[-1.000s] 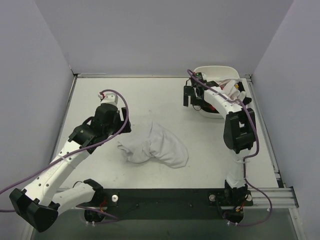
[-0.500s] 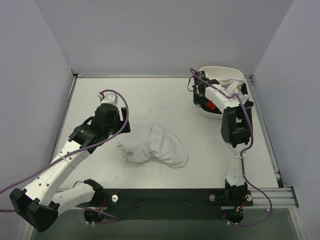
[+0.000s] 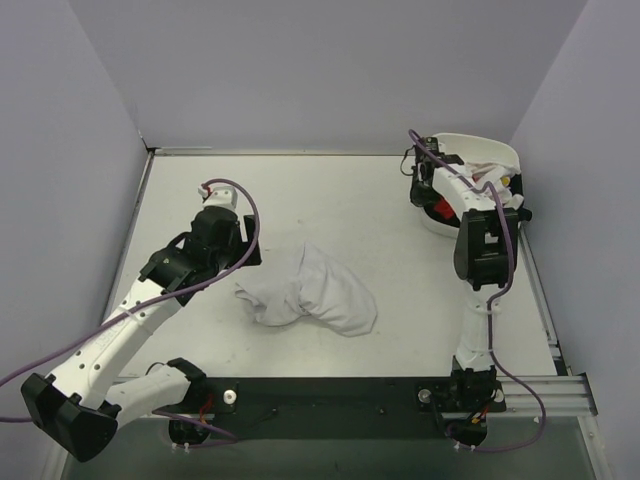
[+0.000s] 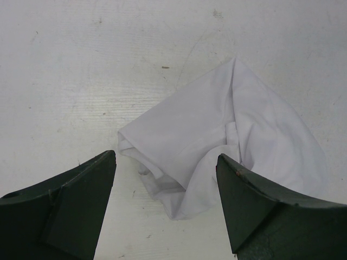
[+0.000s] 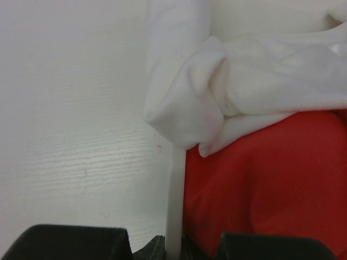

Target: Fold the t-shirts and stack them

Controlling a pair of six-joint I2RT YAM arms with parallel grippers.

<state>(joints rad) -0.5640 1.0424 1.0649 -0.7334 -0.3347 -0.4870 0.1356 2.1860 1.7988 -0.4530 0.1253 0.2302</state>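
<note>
A crumpled white t-shirt (image 3: 312, 290) lies in the middle of the table; it also shows in the left wrist view (image 4: 227, 135). My left gripper (image 3: 232, 250) (image 4: 165, 216) hovers open just left of it, touching nothing. At the back right, the white plastic tub (image 3: 470, 140) holds a red t-shirt (image 3: 445, 210) (image 5: 271, 184) and white t-shirts (image 3: 490, 175), one of them (image 5: 217, 92) draped over the rim. My right gripper (image 3: 425, 188) (image 5: 174, 249) is shut on the tub's thin left rim (image 5: 174, 195), one jaw outside and one inside against the red cloth.
Grey walls enclose the table on the left, back and right. The tub sits close to the right wall (image 3: 560, 200). A black rail (image 3: 330, 395) with both arm bases runs along the near edge.
My right gripper went from open to shut on the tub's rim, and the tub has slid to the right toward the wall. The left arm and the white t-shirt have not moved.
</note>
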